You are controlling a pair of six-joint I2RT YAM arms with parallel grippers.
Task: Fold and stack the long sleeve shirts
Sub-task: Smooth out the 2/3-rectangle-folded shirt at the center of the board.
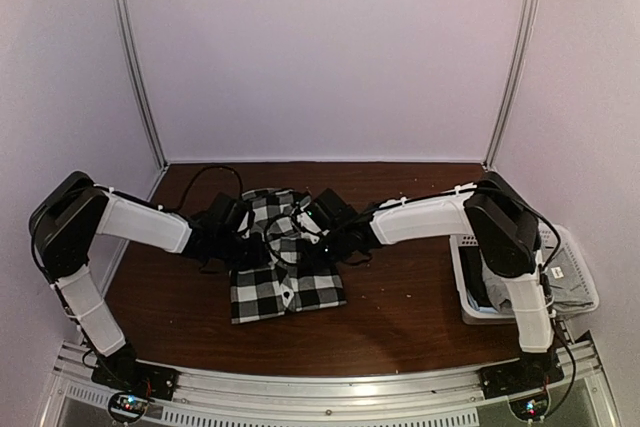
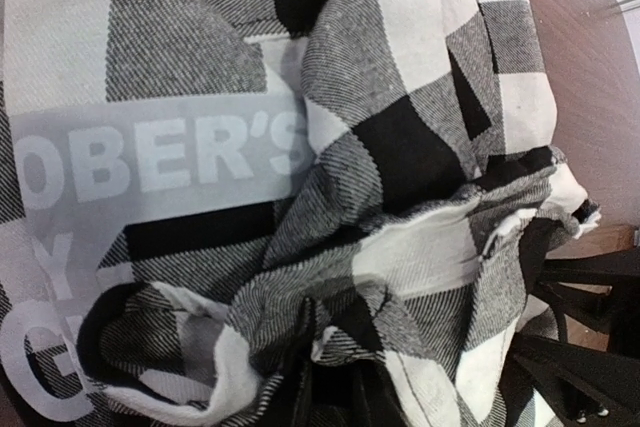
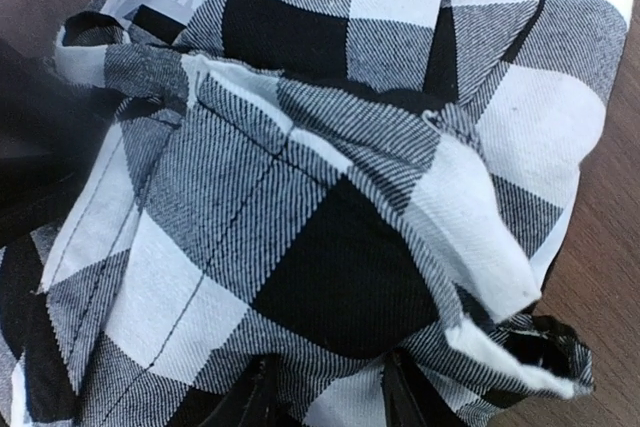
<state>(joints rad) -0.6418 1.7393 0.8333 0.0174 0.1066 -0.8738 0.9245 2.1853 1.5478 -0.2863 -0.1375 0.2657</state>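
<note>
Left jaws clamp the checked shirt (image 1: 287, 277) on the table (image 1: 400, 319); right jaws' hold on it I cannot tell.

Looks dim and soft from above, pale light on the far wall (image 1: 330, 47), glare along the near rail (image 1: 350, 389); shows crisp weave on the checked shirt (image 2: 400, 147) in wrist views.

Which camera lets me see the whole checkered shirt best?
The top external view. There the checked shirt shows almost whole, lying on the brown table. The left wrist view shows only bunched checks and a grey printed label up close; the right wrist view shows only crumpled checks and a seam.
</note>
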